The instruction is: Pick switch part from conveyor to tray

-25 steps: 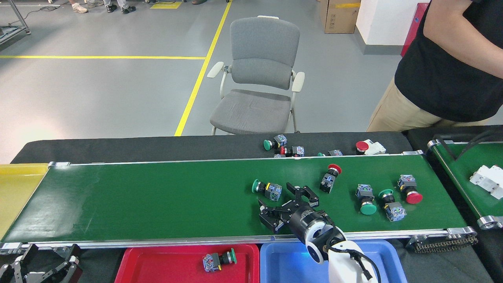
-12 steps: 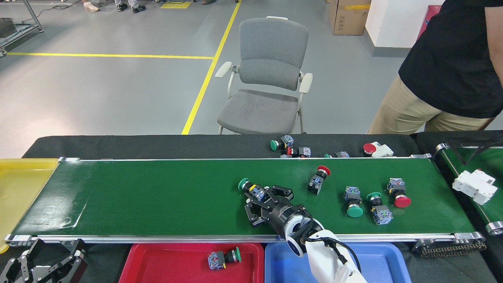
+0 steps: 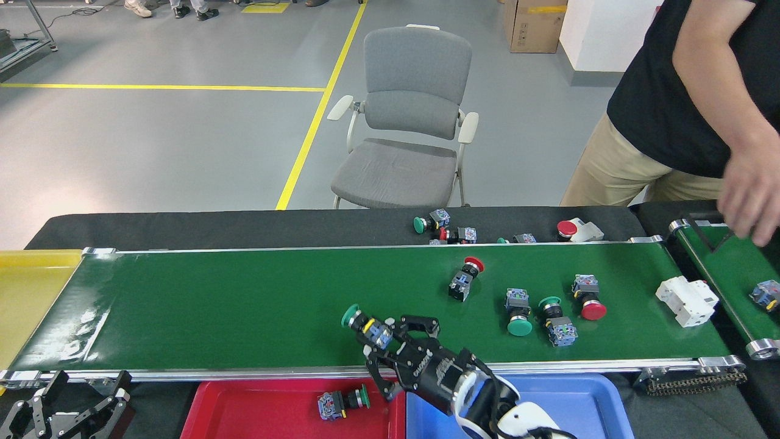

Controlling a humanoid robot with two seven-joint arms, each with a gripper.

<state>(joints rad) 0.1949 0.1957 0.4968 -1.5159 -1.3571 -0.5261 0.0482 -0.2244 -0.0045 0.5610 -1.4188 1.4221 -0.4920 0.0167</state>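
R gripper (image 3: pixel 382 341): jaws closed around green-cap switch part (image 3: pixel 364 324), near edge of conveyor (image 3: pixel 244 305), mid-belt; part sits between the 2 black fingers, green cap pointing far-left, grey/blue body toward wrist.
R arm pose: enters from near right, over blue tray (image 3: pixel 579 396), forearm angled far-left; gripper low over belt, straddling near rail.
L gripper (image 3: pixel 67 411): near-left corner, below belt end, well apart from all parts; jaws wide open, empty.
Loose switch parts on belt: 4 – red-cap (image 3: pixel 463 277), green-cap (image 3: pixel 518 311), green-cap w/ blue body (image 3: pixel 557 320), red-cap (image 3: pixel 588 299); all right of gripper, apart from it.
White block (image 3: pixel 687 300): 1, on belt at right end.
Trays: 3 – red tray (image 3: pixel 244 402) near, yellow tray (image 3: pixel 30 286) left, blue near-right.
In red tray: 1 green-cap switch (image 3: pixel 341 402), lying on side.
Far ledge behind belt: small cluster of switches (image 3: pixel 448 227), exact count unclear.
2nd belt (image 3: pixel 725 262): far right, 1 small part (image 3: pixel 766 294) on it.
Person (image 3: pixel 682 110): black shirt, tan trousers, far right; 1 hand (image 3: pixel 746 198) hanging over 2nd belt.
Chair (image 3: pixel 405 122): 1, grey, beyond table.
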